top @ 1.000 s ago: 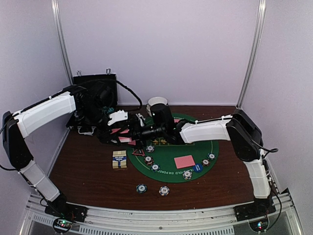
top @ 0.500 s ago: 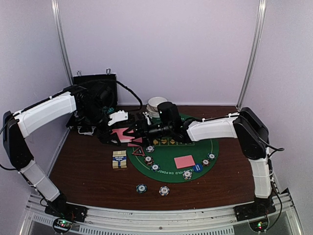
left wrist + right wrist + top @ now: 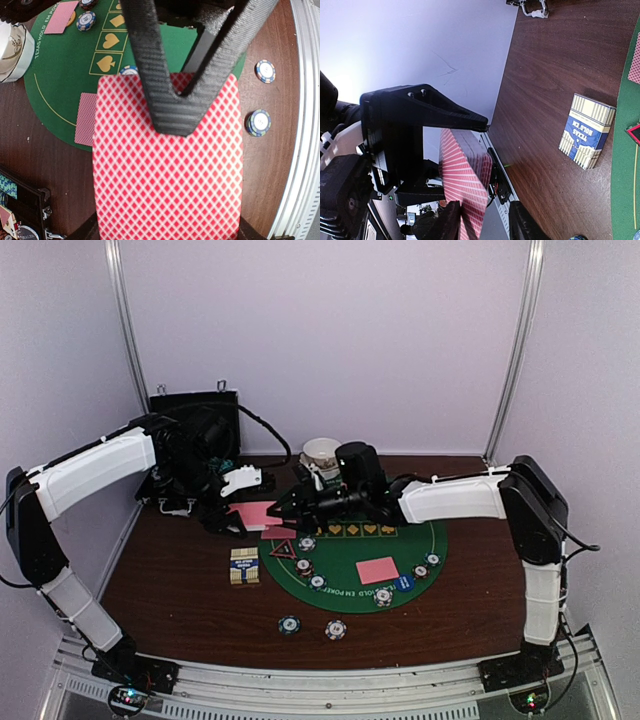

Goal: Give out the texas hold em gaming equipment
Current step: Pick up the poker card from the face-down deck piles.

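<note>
We judge the dealing to be partly done. On the green mat (image 3: pixel 350 552) one pink-backed card (image 3: pixel 377 570) lies face down toward the right, and a second card (image 3: pixel 278 533) sits at the mat's left edge. Striped poker chips (image 3: pixel 307 543) ring the mat's near rim, with a blue disc (image 3: pixel 403 582) and the red-rimmed triangle marker (image 3: pixel 282 549) among them. Two more chips (image 3: pixel 289 624) (image 3: pixel 335 628) lie off the mat on the bare table (image 3: pixel 180 580), so they may yet need placing. Most of the cards are undealt: the left gripper (image 3: pixel 238 512) is clamped on the deck of pink-backed cards (image 3: pixel 167 185), holding it above the table just left of the mat. The right gripper (image 3: pixel 481 217) has reached across to it. In its own wrist view its fingers sit on either side of the deck's edge, while from the left wrist their tips seem to meet over the top card, so we cannot tell whether a card is pinched. Around the work, a card box (image 3: pixel 243 566) stands just beside the mat. A white bowl (image 3: pixel 322 450) sits close behind the right wrist, and a black case (image 3: pixel 195 425) stands at the back left. The two grippers crowd each other above the marker and nearest chips, so we think a dropped card could land on those.
</note>
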Robot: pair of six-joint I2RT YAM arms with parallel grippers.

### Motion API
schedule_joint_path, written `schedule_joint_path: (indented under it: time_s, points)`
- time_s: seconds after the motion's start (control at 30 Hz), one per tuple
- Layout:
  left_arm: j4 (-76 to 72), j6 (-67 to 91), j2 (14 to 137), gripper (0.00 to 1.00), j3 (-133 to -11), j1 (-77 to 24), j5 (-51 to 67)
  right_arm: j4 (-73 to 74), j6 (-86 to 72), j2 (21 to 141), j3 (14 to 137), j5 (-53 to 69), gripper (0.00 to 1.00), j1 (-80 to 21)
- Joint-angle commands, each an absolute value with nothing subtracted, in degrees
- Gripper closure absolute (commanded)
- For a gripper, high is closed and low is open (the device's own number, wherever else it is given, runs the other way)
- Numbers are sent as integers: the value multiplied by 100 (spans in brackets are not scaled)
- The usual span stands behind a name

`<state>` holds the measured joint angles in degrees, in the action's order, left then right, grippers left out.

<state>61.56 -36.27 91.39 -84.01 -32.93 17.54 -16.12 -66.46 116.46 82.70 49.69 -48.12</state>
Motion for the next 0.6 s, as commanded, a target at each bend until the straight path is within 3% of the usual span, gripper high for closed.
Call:
schedule_joint_path:
  time_s: [0.0,0.5,0.57]
  points:
    - [6061,-3601,9021,98,-8446,-3252,1827,-1836,-6786,11297,8134,4939,69,-4784]
    - [6060,-3634,9024,98,-8428,-3252,1750,-2538,-7384,11109,7872,5062,100,-4748]
    - [6062,-3635,9017,99,-8420,-3252,1735,-2526,-7397,11115,7843,5067,100,-4723]
